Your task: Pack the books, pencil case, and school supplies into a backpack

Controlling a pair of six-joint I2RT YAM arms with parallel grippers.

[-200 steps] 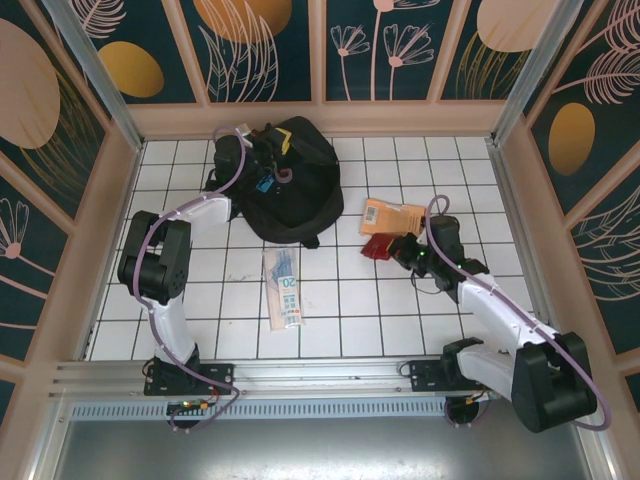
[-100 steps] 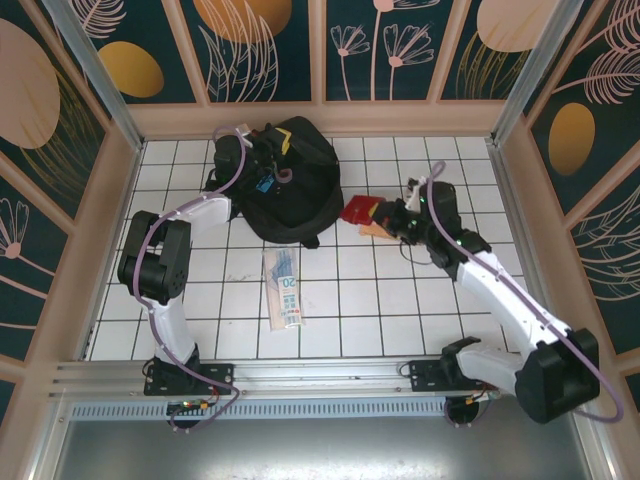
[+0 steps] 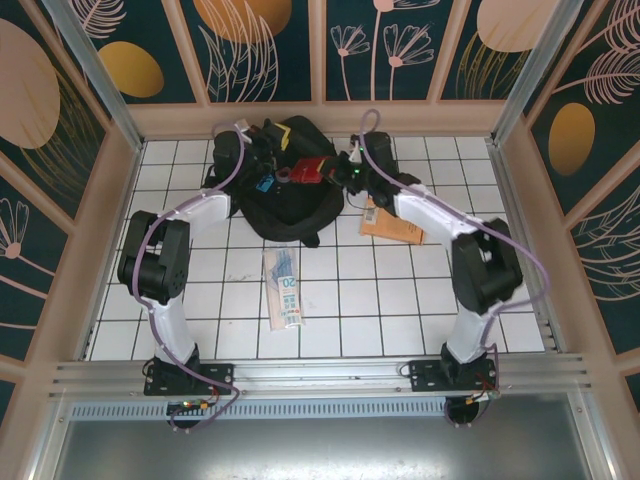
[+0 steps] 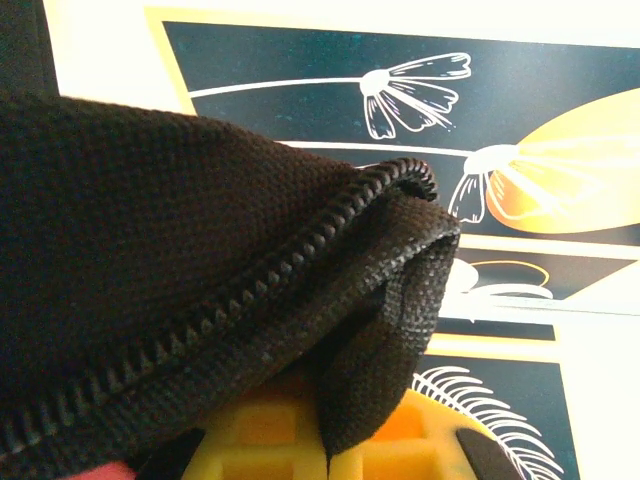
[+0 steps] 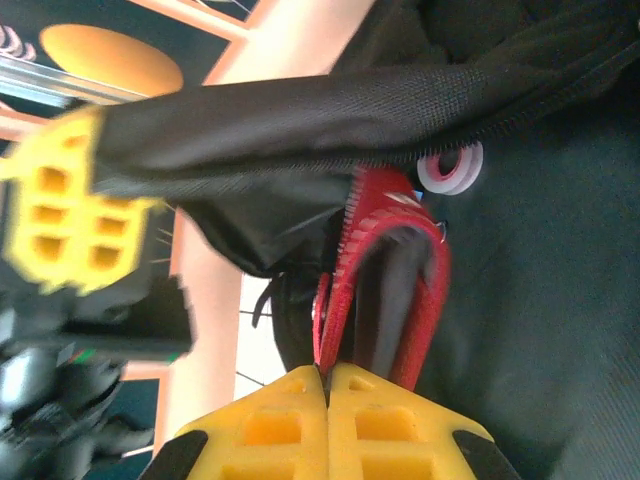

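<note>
Right wrist: right gripper (image 5: 327, 378) pinching dark red pencil case by edge (thin, bendy, light); left gripper (image 4: 330, 445) clamping soft backpack (image 4: 150, 230) rim at zip (image 4: 250, 300).

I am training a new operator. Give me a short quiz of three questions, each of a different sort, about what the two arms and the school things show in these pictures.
1. True or false: the pencil case lies on the table, outside the backpack.
2. What does the right gripper hold? A) the pencil case B) the dark red book C) nothing
3. Fill in: the left gripper is shut on the backpack's ____ edge.
Key: 1 false; 2 A; 3 zip.
</note>
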